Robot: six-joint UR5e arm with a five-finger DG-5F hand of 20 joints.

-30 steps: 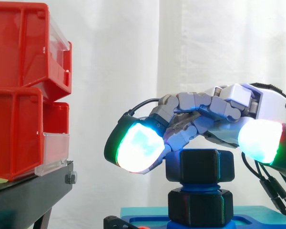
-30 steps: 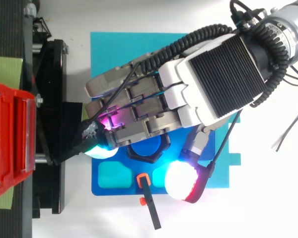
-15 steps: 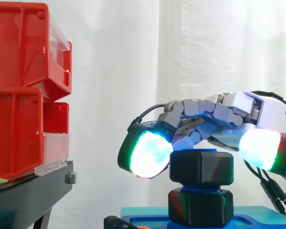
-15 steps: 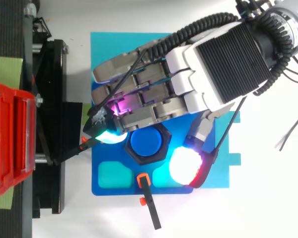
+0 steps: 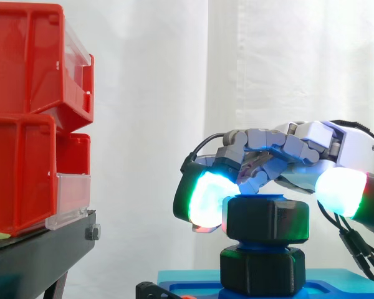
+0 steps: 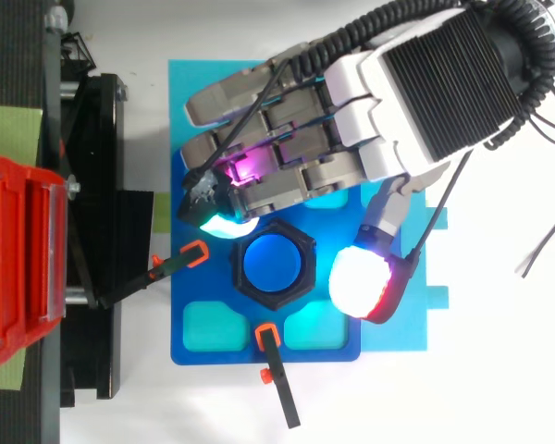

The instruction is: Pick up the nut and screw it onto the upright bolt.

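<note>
The black hexagonal nut (image 5: 268,218) (image 6: 309,266) sits on the upright blue bolt (image 6: 275,266), above a second black hex piece (image 5: 262,271) at the bolt's foot. My hand (image 6: 425,92) (image 5: 336,140) reaches in from the right, just above the nut, with its fingers curled round it. One glowing fingertip (image 6: 220,222) presses the nut's far-left corner. The thumb pad (image 6: 361,282) lies close against the opposite side. In the top view the bolt's top is uncovered.
The bolt stands on a dark blue plate (image 6: 180,351) over a teal mat (image 6: 194,92). Two black clamps with orange tips (image 6: 190,257) (image 6: 273,370) lie at the plate's edges. Red bins (image 5: 25,112) (image 6: 18,259) sit on a black stand (image 5: 37,255) to the left.
The hand has shifted off the top of the bolt, towards the mat's far side, uncovering nut and bolt. The pads have closed in on the nut's sides, and the nut sits slightly lower.
</note>
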